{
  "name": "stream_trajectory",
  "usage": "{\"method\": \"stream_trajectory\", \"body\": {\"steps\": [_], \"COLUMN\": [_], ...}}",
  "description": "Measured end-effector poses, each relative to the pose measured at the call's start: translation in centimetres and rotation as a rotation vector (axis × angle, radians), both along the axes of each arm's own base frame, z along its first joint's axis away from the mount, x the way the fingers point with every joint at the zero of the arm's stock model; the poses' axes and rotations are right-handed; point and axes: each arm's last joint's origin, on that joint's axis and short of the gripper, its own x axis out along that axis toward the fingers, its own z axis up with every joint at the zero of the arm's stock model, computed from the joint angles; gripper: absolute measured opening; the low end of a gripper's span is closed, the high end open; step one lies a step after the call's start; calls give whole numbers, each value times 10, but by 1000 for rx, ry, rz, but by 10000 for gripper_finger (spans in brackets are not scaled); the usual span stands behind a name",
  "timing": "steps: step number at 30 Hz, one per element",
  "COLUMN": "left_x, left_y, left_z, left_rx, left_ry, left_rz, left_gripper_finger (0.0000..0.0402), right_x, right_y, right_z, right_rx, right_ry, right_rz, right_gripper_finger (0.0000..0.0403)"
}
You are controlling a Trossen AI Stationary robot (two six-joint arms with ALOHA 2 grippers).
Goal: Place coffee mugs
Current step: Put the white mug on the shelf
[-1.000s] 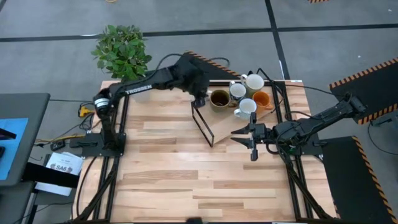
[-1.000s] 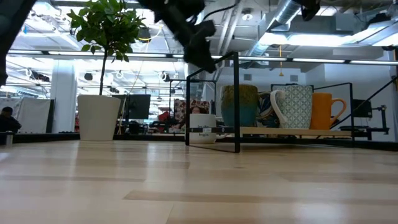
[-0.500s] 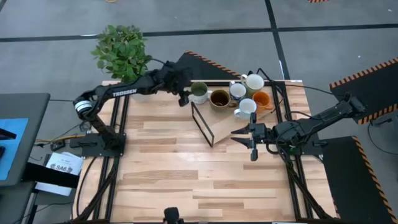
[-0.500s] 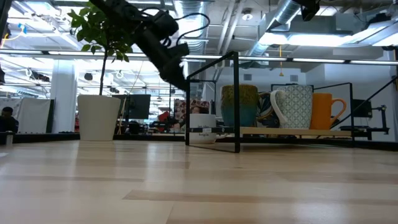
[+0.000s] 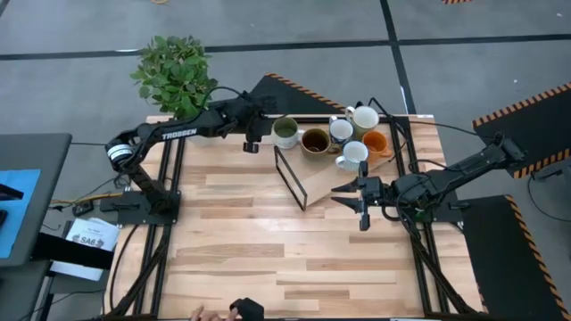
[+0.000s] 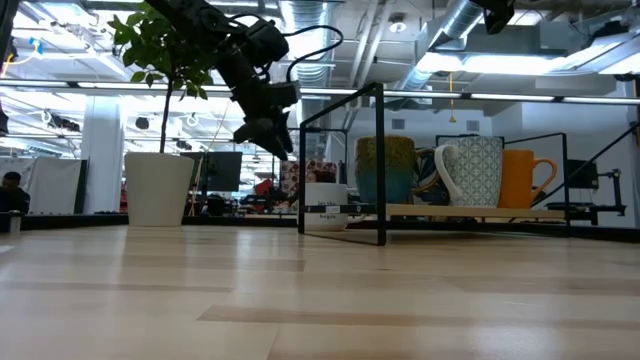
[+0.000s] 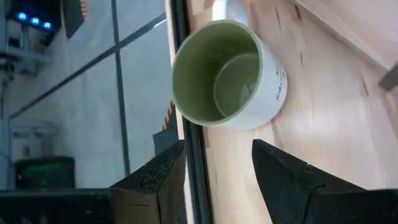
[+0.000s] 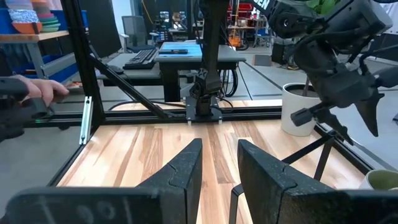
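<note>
A black wire frame (image 5: 291,178) stands on the tabletop (image 5: 232,232) at the near corner of a low wooden board (image 5: 323,185), and a second thin frame post (image 5: 399,134) rises on the board's far right side; a potted plant (image 5: 175,73) stands on the tabletop's back left corner. In the right wrist view a person's hand (image 8: 38,91) shows at the tabletop's near edge.

The green-lined mug (image 5: 285,133) sits upright on the tabletop by its back edge, mouth up, just beside the brown mug (image 5: 315,141). To their right cluster a white mug (image 5: 341,130), a cream mug (image 5: 364,117), another white mug (image 5: 354,152) with its handle pointing left, and the orange mug (image 5: 376,142). In the low view the orange mug's handle points right and the patterned mug (image 6: 474,172) turns its handle left.

The left gripper (image 5: 251,144) hangs above the tabletop just left of the green-lined mug, its jaws spread and empty; its wrist view looks down into that mug (image 7: 227,76) past both fingers (image 7: 283,171). Half a second ago this gripper was right at the mug's rim; it has since drawn back to the left and left the mug standing alone. The right gripper (image 5: 348,194) waits high over the board's near right part, jaws apart and empty, unmoved from the earlier frames.
</note>
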Motion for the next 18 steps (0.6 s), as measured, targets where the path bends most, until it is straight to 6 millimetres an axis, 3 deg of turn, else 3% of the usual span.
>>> {"method": "stream_trajectory", "body": {"steps": [4, 10, 18], "left_x": [6, 23, 33], "left_y": [-5, -8, -4], "left_z": [-7, -42, -42], "left_rx": [41, 64, 141], "left_ry": [56, 185, 128], "left_rz": [-80, -177, -209], "left_gripper_finger": [171, 171, 171], "right_x": [0, 0, 1], "right_y": [0, 0, -2], "right_z": [0, 0, -1], "right_rx": [0, 1, 0], "right_ry": [0, 1, 9], "right_rz": [0, -1, -10], "right_gripper_finger": [127, 127, 127]}}
